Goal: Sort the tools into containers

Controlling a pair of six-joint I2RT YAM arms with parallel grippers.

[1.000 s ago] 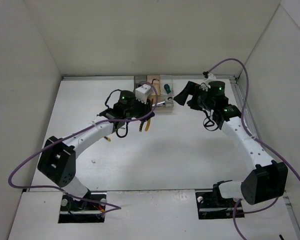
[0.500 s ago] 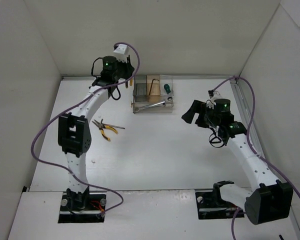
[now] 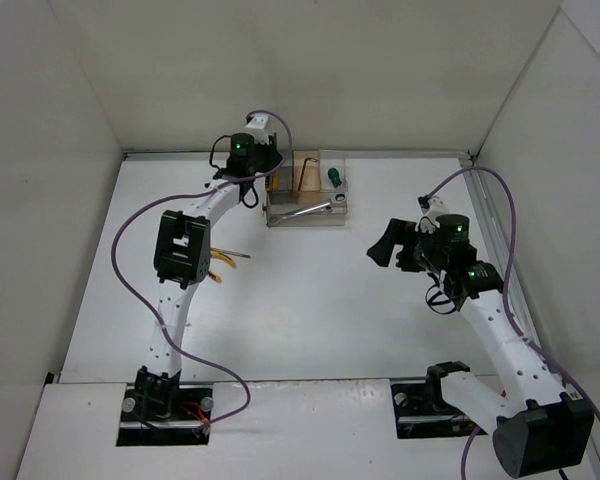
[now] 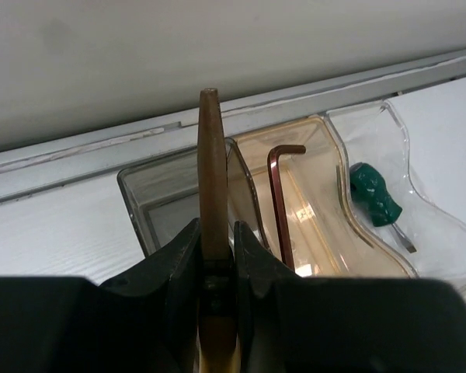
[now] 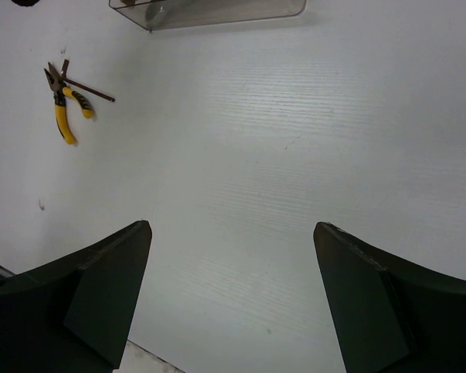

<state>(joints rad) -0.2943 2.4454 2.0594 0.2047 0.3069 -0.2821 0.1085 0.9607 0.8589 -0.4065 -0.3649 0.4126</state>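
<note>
Three tools sit in the organizer box (image 4: 175, 159): the hex key (image 4: 279, 210) in its tan middle compartment, the green-handled screwdriver (image 4: 375, 194) in the right one, and the silver wrench (image 3: 305, 210) in its front tray. My left gripper (image 4: 216, 241) clamps a pair of yellow-handled pliers, aimed at the box's smoky left compartment, which looks unfilled. The other yellow-handled pliers (image 5: 64, 109) and thin dark rod (image 5: 89, 89) lie off the box's left front. My right gripper (image 5: 229, 229) hangs spread wide, well to the box's right, leaving me room.

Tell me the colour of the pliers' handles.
Yellow; the loose pliers show best in the right wrist view.
</note>
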